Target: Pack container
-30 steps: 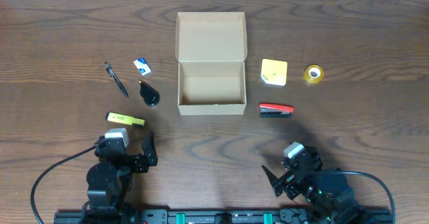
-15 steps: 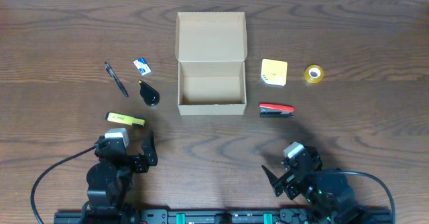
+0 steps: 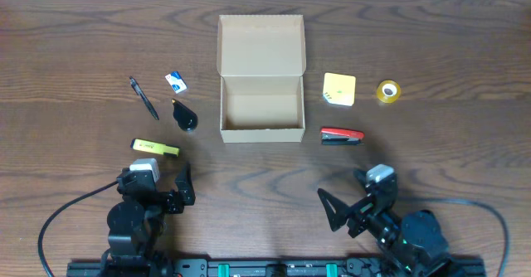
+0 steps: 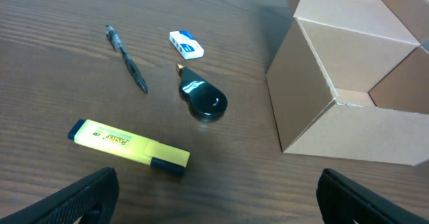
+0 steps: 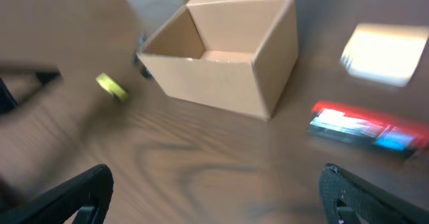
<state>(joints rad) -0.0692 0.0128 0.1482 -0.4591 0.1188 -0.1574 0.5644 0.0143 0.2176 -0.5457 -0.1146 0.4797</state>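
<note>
The container (image 3: 260,129) is a tan cardboard box at the table's middle, with its flap lid (image 3: 260,43) folded back and open; nothing shows inside. It also appears in the left wrist view as the container (image 4: 348,70) and, blurred, in the right wrist view as the container (image 5: 221,63). My left gripper (image 3: 163,180) stands open near the front left edge, just in front of the yellow highlighter (image 3: 155,148). My right gripper (image 3: 353,196) stands open at the front right, below the red stapler (image 3: 342,136). Neither gripper holds anything.
Left of the box lie a black pen (image 3: 143,98), a white eraser (image 3: 175,82) and a black teardrop-shaped item (image 3: 185,116). Right of it lie a yellow sticky-note pad (image 3: 339,89) and a tape roll (image 3: 387,91). Cables trail from both arms' wrists.
The right arm has swung and turned, its gripper now angled toward the box, and its wrist view is motion-blurred. The left arm and all items have stayed put.
</note>
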